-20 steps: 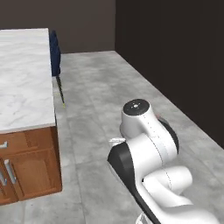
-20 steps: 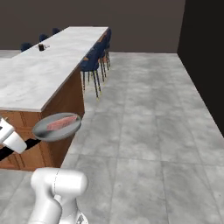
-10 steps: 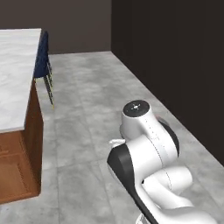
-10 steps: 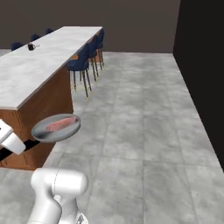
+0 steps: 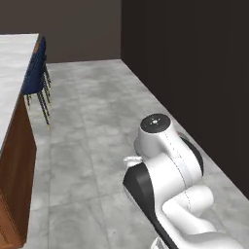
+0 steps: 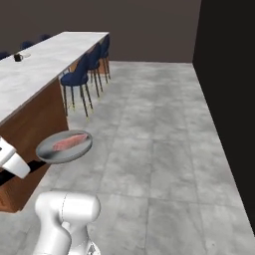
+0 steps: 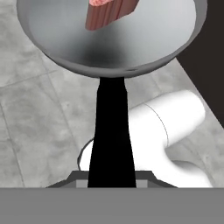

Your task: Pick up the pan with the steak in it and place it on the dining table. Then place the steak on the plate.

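Fingers [image 7: 111, 186] closed on pan [image 6: 63, 147] handle, steak [image 6: 69, 142] inside, pan aloft beside dining table [image 6: 45, 64].

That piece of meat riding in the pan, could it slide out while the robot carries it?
Probably not easily: the steak lies flat inside the pan, whose raised rim should stop it. The pan looks roughly level. Held only by its long handle, it could tip if the grip slipped.

A rendered home kitchen with a dining area: a long dining table [image 6: 47, 64] with white, grey-veined marble top on wood panelling, blue padded chairs [image 6: 79, 79] along its right edge, grey stone-tiled floor [image 6: 159, 129], dark walls [image 5: 194, 63].
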### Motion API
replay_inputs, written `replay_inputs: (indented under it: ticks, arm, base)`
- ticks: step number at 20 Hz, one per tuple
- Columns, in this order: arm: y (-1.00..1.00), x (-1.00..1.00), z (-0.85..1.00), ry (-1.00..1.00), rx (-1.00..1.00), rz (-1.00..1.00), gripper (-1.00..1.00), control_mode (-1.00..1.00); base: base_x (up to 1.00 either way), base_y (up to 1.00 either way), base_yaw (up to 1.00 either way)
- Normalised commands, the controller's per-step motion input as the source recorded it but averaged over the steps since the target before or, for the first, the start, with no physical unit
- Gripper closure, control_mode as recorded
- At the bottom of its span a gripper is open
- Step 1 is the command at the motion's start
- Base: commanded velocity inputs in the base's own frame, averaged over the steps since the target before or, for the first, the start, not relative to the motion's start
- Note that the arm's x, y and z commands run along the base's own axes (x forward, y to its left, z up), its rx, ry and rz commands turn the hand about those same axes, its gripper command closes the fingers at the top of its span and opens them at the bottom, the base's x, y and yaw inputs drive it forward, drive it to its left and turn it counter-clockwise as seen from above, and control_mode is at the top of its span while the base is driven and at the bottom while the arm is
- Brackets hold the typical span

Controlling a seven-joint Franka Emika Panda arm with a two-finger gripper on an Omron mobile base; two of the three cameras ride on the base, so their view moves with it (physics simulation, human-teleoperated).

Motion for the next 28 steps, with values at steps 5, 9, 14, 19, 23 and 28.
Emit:
replay_inputs:
  ticks: [5, 9, 14, 19, 23, 28]
  arm:
    - [0.00, 0.00, 0.00, 0.00, 0.00, 0.00, 1.00, 1.00]
    - [0.00, 0.00, 0.00, 0.00, 0.00, 0.00, 1.00, 1.00]
    - [0.00, 0.00, 0.00, 0.00, 0.00, 0.00, 1.00, 1.00]
    - [0.00, 0.00, 0.00, 0.00, 0.00, 0.00, 1.00, 1.00]
    - [0.00, 0.00, 0.00, 0.00, 0.00, 0.00, 1.00, 1.00]
    - [0.00, 0.00, 0.00, 0.00, 0.00, 0.00, 1.00, 1.00]
  base:
    - [1.00, -0.31, 0.00]
    - [1.00, -0.30, 0.00]
    - [1.00, -0.32, 0.00]
    - [1.00, -0.30, 0.00]
    - [1.00, -0.30, 0.00]
    - [1.00, -0.30, 0.00]
